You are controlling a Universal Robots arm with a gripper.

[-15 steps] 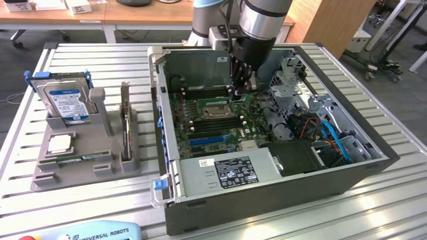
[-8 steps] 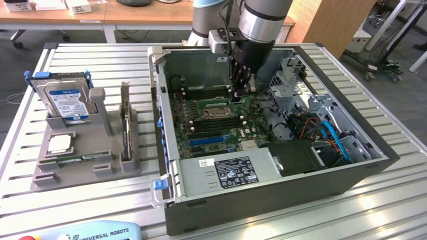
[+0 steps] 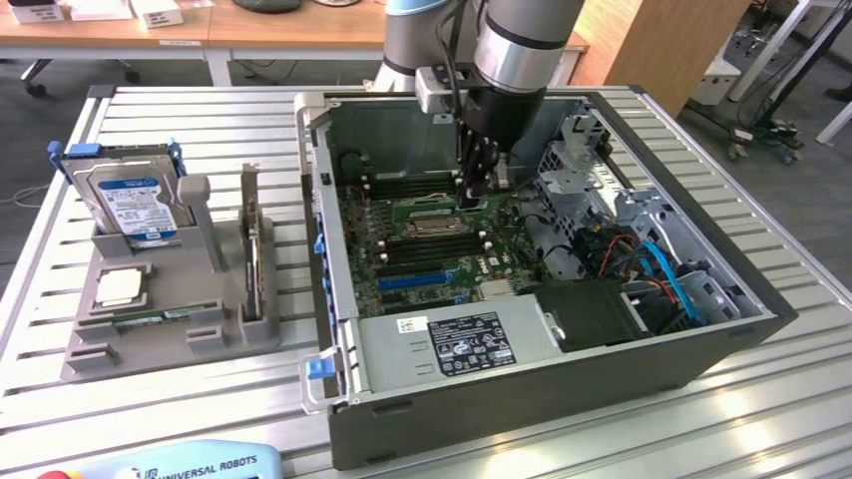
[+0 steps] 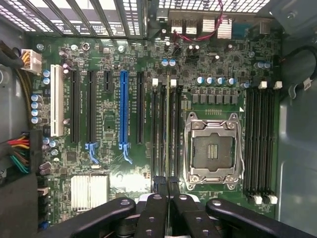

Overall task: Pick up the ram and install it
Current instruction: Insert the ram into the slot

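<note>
My gripper [image 3: 477, 198] reaches down into the open computer case [image 3: 692, 344], just above the motherboard [image 4: 106, 163]. In the wrist view its two black fingers [image 4: 153, 208] are pressed together on a thin strip seen edge-on, the ram [image 4: 168, 134]. The strip runs along the memory slots [image 4: 161, 129] beside the empty processor socket [image 4: 212, 151]. I cannot tell whether its lower edge touches a slot. More memory slots [image 4: 260, 139] lie on the socket's other side.
On the exterior view's left a grey holder [image 3: 94, 354] carries a hard drive [image 3: 134, 205], a square silver chip [image 3: 120, 287], a green board stick [image 3: 160, 317] and an upright card [image 3: 250, 249]. The power supply [image 3: 453, 344] and cables [image 3: 659, 269] fill the case's near side.
</note>
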